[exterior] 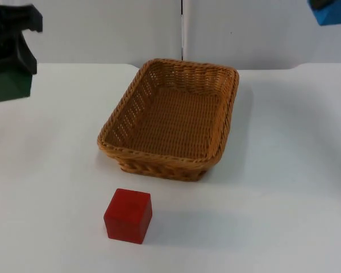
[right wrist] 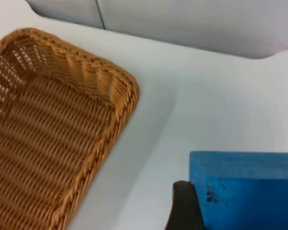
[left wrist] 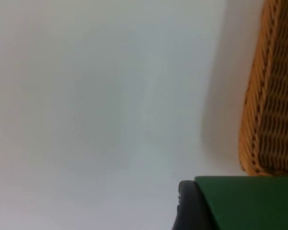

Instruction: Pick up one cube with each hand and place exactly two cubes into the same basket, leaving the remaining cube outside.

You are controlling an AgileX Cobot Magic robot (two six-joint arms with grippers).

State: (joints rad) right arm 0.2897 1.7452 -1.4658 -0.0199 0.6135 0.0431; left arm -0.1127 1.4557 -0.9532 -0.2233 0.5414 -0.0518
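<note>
- White table top [exterior: 284, 170] runs back to a grey partition wall [exterior: 102, 28]; both arms raised above it.
- Green cube [exterior: 8, 85] hangs off the table at the far left, clamped in the left gripper [exterior: 10, 71]; black fingers come down onto it from above. In the left wrist view the green cube [left wrist: 249, 203] sits tight against a black fingertip [left wrist: 189, 208], with the basket's woven wall [left wrist: 271, 96] just beyond it.
- Blue cube [exterior: 331, 12] is held high at the far right in the right gripper [exterior: 329, 7], mostly cut by the frame edge. In the right wrist view the blue cube [right wrist: 245, 191] presses against a black fingertip [right wrist: 182, 208]; fingers closed on it.
- Basket [exterior: 159, 159], tan wicker, rectangular, stands mid-table between the two grippers, well apart from each. Nothing lies inside. Its rim [right wrist: 120, 105] lies beside and below the held blue cube.
- Red cube [exterior: 128, 215] rests on the table just in front of the basket's near wall, apart from it, far from both sets of fingers.
</note>
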